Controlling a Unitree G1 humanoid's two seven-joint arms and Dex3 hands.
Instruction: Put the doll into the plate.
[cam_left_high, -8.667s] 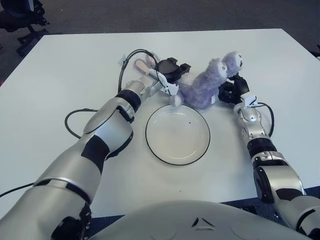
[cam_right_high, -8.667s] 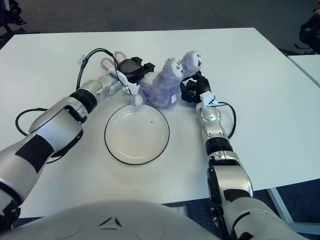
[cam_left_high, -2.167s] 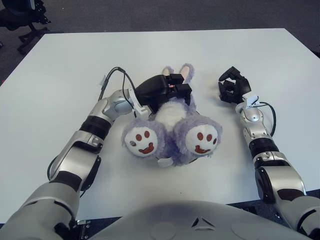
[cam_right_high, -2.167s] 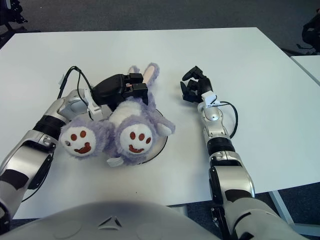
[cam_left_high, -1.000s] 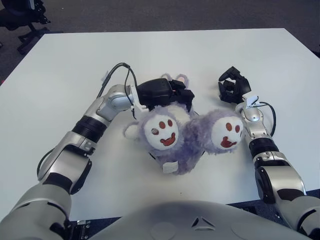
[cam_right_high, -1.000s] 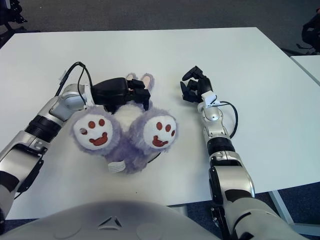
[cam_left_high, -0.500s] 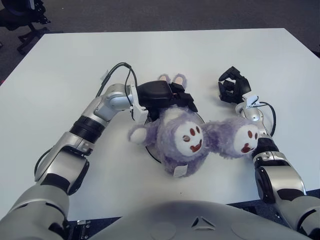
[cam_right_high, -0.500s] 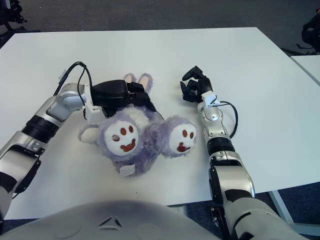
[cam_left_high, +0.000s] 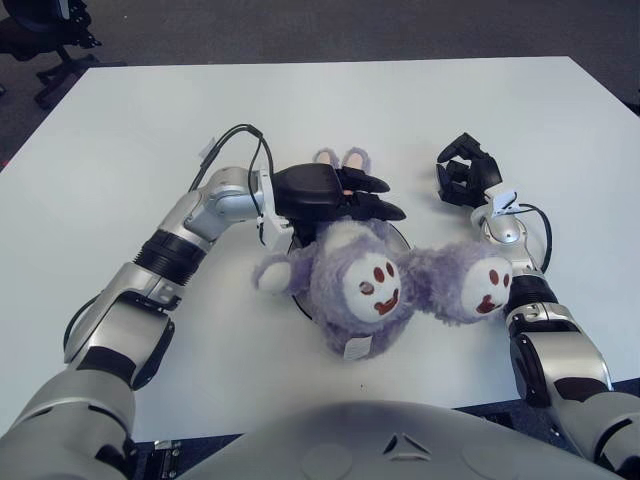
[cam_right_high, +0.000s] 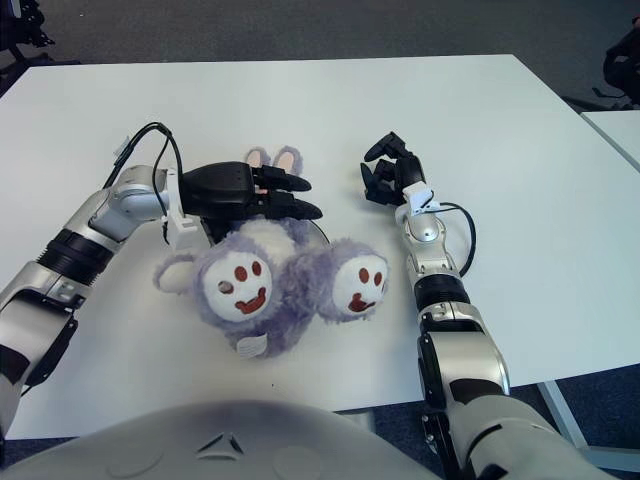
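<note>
The purple plush doll (cam_left_high: 360, 280) lies on its back on the white black-rimmed plate (cam_left_high: 399, 234), covering nearly all of it. Its two smiley-marked feet point toward me, and its pink-lined ears (cam_left_high: 340, 158) stick out at the far side. My left hand (cam_left_high: 372, 198) is over the doll's head end, fingers stretched out straight and off the plush. My right hand (cam_left_high: 462, 180) is parked to the right of the doll, fingers curled, holding nothing.
The white table (cam_left_high: 400, 110) stretches wide behind the doll. A black cable (cam_left_high: 236, 134) loops over my left forearm. An office chair (cam_left_high: 45, 40) stands off the table's far left corner, and another table's edge (cam_right_high: 615, 125) shows at the right.
My left hand's fingers have opened and let go of the doll. The doll's raised feet swung right and dropped lower as it settled onto the plate. My right hand has not moved.
</note>
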